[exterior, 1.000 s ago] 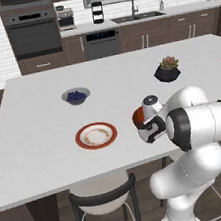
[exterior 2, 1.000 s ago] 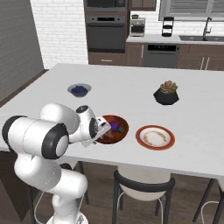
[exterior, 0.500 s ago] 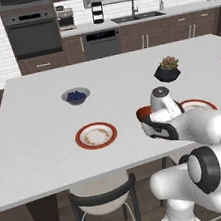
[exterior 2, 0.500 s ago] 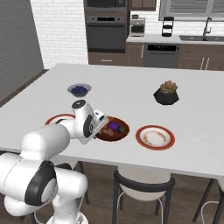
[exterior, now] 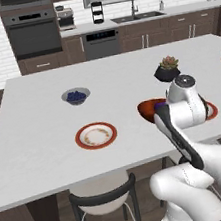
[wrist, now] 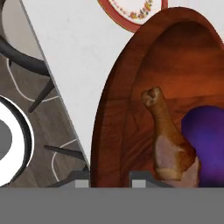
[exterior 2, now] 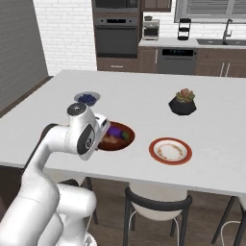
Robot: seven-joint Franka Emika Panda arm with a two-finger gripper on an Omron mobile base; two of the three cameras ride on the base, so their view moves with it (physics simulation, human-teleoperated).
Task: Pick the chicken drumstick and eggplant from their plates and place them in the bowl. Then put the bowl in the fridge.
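Since 1 s ago we moved the bowl with our arm, gripper (wrist: 107, 177) straddling its rim, grip holding, drumstick (wrist: 168, 140) and eggplant (wrist: 205, 140) inside, bowl just above bench (exterior 2: 144, 96), 2 plates (exterior: 95, 135) nearby

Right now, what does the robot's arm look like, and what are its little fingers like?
The arm is made of fat, rounded, glossy white shells, with dark grey joints between them and a dark strip along one segment. A round grey cap sits on its top joint. The gripper ends in two small, square, dark grey fingertips. No cables show.
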